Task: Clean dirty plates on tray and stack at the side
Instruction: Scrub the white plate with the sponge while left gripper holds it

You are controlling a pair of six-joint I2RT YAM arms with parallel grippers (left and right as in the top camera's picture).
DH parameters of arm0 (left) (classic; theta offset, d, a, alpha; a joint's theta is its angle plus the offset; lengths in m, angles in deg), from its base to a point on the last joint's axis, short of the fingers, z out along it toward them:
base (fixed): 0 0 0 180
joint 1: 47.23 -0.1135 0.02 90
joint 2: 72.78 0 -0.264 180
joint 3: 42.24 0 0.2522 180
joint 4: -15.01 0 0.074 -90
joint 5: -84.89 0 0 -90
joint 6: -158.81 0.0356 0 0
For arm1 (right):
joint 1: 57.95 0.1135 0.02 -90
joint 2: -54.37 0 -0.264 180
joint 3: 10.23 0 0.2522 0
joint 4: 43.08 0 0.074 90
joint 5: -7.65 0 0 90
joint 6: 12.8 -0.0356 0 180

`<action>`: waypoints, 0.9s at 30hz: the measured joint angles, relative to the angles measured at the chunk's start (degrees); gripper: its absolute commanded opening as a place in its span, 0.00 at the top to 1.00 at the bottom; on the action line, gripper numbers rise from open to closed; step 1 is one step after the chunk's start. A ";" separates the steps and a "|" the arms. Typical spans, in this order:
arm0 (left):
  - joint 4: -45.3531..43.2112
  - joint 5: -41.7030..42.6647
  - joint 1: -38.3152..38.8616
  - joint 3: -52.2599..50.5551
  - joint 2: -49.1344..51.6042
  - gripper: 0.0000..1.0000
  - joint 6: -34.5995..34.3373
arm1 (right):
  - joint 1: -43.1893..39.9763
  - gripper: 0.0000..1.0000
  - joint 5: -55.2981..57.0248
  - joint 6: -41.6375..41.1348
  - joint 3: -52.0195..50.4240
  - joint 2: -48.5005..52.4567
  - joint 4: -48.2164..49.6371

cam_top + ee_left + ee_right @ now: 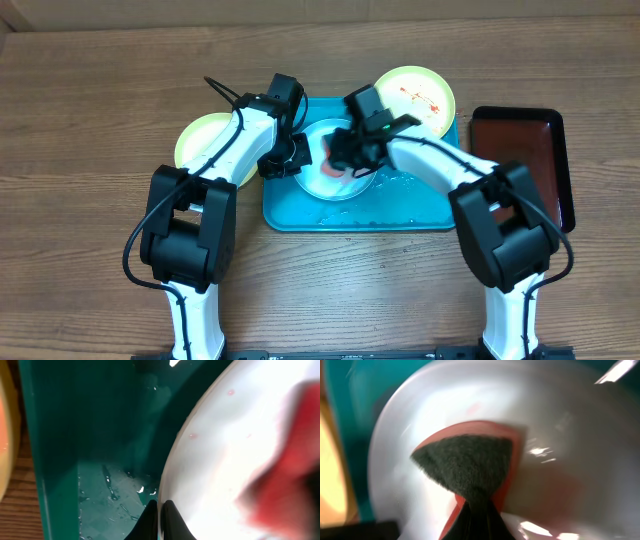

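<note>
The white plate (335,182) lies in the middle of the turquoise tray (350,217). My left gripper (290,160) is shut on the plate's left rim; in the left wrist view the fingers (161,510) pinch the edge of the white plate (225,460). My right gripper (345,155) is shut on a red sponge with a dark scouring face (470,465) and presses it on the plate's centre (560,435). Faint pink smears remain on the plate. A yellow-green plate (203,140) lies on the table left of the tray. Another (415,95), smeared with red sauce, sits at the tray's far right corner.
A dark red-brown tray (520,160) with black edges lies right of the turquoise tray. Water drops and wet patches lie on the turquoise tray floor (110,495). The wooden table (100,250) surrounds everything.
</note>
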 measured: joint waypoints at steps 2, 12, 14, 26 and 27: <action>0.00 0.31 0.09 0.00 0.00 0.96 0.00 | -2.43 0.96 0.50 -0.13 0.33 0.00 -1.66; 0.02 1.27 0.44 0.00 0.00 0.95 0.37 | -6.80 0.96 -0.17 0.52 2.25 0.00 -10.93; 0.00 1.25 0.46 0.00 0.00 0.96 0.37 | -6.34 0.96 -0.74 0.74 2.25 0.00 -9.99; 0.74 0.63 0.42 -0.02 0.00 0.96 0.68 | 3.82 0.96 -3.63 -0.63 2.25 0.20 -9.62; 0.81 0.63 0.42 -0.02 0.00 0.96 0.87 | 3.93 0.96 -4.20 -1.05 2.29 0.20 -10.64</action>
